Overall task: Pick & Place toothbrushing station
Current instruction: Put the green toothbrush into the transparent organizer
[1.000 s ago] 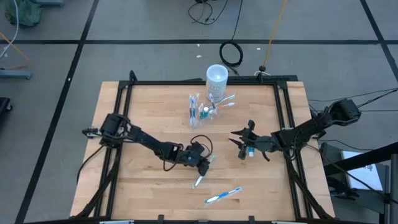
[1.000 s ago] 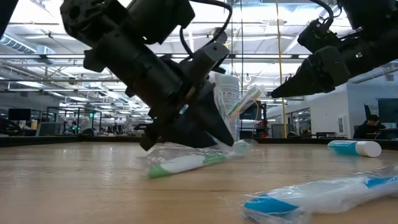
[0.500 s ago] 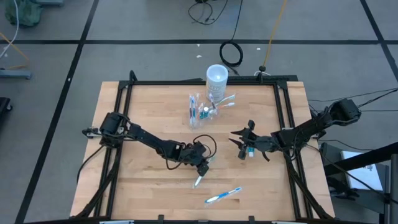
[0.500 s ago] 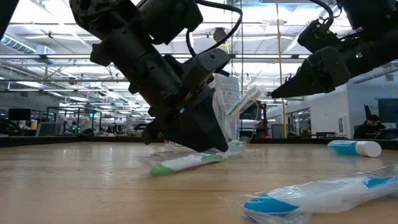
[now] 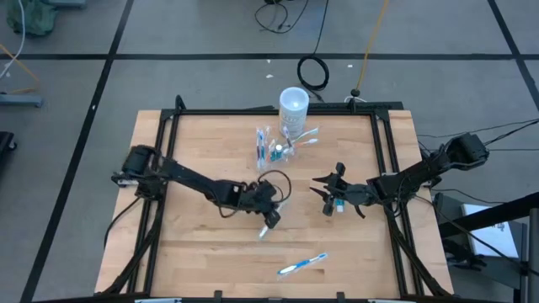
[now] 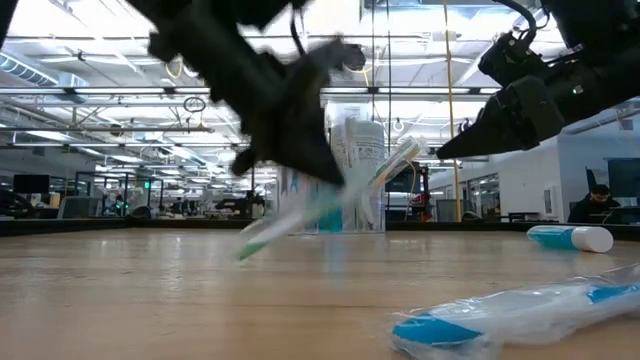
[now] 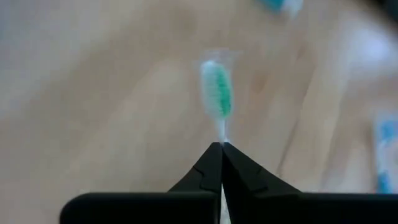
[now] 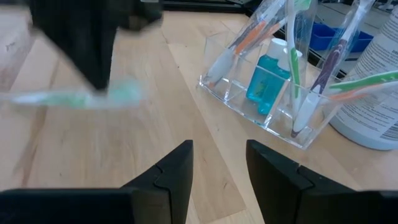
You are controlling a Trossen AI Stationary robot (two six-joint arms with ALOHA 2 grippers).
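**Toothbrush off the wood, holder waiting at twelve o'clock**

Toothbrush first: the left gripper (image 5: 270,217) is clamped tight on a green-bristled wrapped toothbrush (image 5: 265,229), pinching it by the handle, head sticking out ahead of the fingertips (image 7: 217,155). From table level it hangs tilted, green end low, clear of the wooden table (image 5: 194,261). A second ago those jaws stood partly apart over the brush lying flat; now they have shut and raised it, and the arm has swung slightly toward the rear.

The small clear plastic compartmented toothbrushing station (image 5: 271,148) sits at about twelve o'clock from that gripper, near the back edge, just beside the tall white translucent cup (image 5: 293,108). Its long axis runs roughly left to right. The left arm looks the natural one to carry on.

The right gripper (image 5: 324,191) hovers at three o'clock, fingers parted, empty, unmoved. A blue wrapped toothbrush (image 5: 302,263) lies toward six.
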